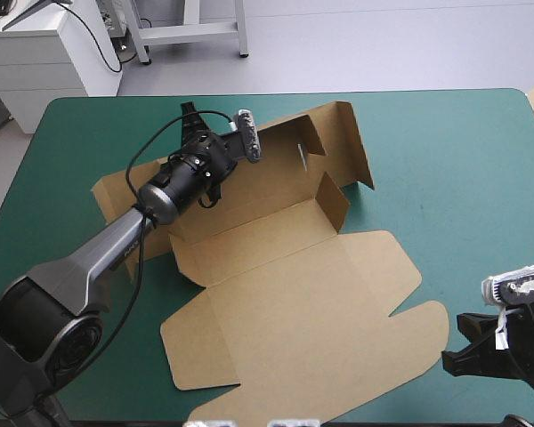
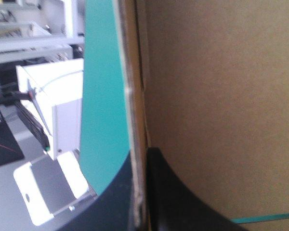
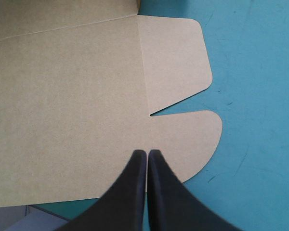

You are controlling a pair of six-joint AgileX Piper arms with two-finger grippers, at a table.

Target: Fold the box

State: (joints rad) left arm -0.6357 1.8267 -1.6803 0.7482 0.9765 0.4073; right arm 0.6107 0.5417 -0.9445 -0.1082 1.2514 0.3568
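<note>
Raised wall of box [image 1: 294, 294] sits between left gripper [image 2: 140, 166] fingers; lid flap [image 3: 183, 139] just ahead of right gripper [image 3: 147, 159].

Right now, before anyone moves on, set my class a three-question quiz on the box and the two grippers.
1. True or false: the right gripper's fingers stand open.
2. What is the left gripper shut on? A the box's raised far panel; B a rounded flap; C nothing.
3. Fill in: the lid lies ____ on the cover.
Key: 1 false; 2 A; 3 flat.
</note>
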